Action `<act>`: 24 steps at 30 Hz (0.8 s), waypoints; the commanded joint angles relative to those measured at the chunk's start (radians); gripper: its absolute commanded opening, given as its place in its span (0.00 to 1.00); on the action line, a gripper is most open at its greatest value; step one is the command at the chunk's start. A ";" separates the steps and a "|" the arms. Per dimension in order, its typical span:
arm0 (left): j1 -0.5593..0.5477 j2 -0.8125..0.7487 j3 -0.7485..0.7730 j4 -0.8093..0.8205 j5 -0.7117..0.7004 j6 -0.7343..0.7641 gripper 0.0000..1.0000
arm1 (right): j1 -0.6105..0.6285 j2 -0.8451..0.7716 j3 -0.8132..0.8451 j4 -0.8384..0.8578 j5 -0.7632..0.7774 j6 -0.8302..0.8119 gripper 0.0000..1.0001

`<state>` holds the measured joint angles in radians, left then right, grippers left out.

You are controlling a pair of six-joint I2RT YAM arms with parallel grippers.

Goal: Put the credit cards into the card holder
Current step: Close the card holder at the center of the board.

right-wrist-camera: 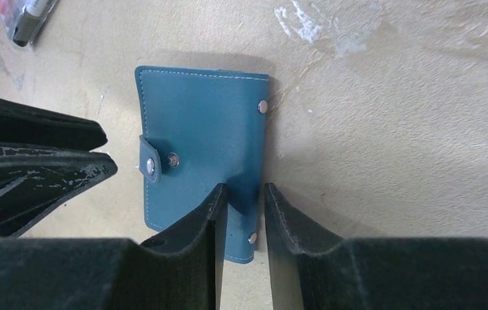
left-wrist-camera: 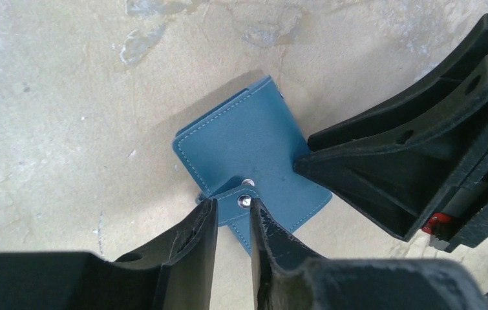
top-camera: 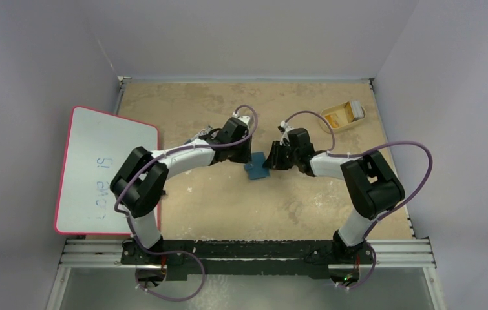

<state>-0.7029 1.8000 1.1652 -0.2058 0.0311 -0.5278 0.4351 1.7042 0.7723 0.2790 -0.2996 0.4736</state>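
The card holder [top-camera: 255,166] is a teal-blue wallet lying closed on the table between my two grippers. In the left wrist view its snap tab [left-wrist-camera: 236,201] sits between the tips of my left gripper [left-wrist-camera: 233,203], which stands slightly open; the tab's snap is off the stud [left-wrist-camera: 247,183]. My right gripper [right-wrist-camera: 246,188] is narrowly open and straddles the card holder's [right-wrist-camera: 202,142] spine edge, one finger over the cover and the other beside it. Orange-yellow credit cards [top-camera: 335,117] lie in a tan tray at the far right.
The tan tray [top-camera: 351,119] stands near the back right corner. A white board with a pink rim [top-camera: 105,171] covers the table's left side. A flat pack with a marker-like item [right-wrist-camera: 24,19] lies near the wallet. Walls enclose the table.
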 commanded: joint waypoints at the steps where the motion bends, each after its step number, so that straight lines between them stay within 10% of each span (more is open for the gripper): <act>1: -0.012 -0.047 0.030 -0.052 -0.053 0.054 0.26 | 0.003 -0.023 -0.034 -0.004 -0.043 0.040 0.29; 12: -0.095 -0.030 0.094 -0.153 -0.243 0.046 0.43 | 0.004 -0.028 -0.041 0.012 -0.061 0.054 0.29; 24: -0.159 0.058 0.191 -0.193 -0.358 0.024 0.38 | 0.004 -0.021 -0.046 0.024 -0.066 0.052 0.29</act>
<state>-0.8345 1.8248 1.2907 -0.3813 -0.2520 -0.4965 0.4355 1.7000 0.7452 0.3115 -0.3401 0.5240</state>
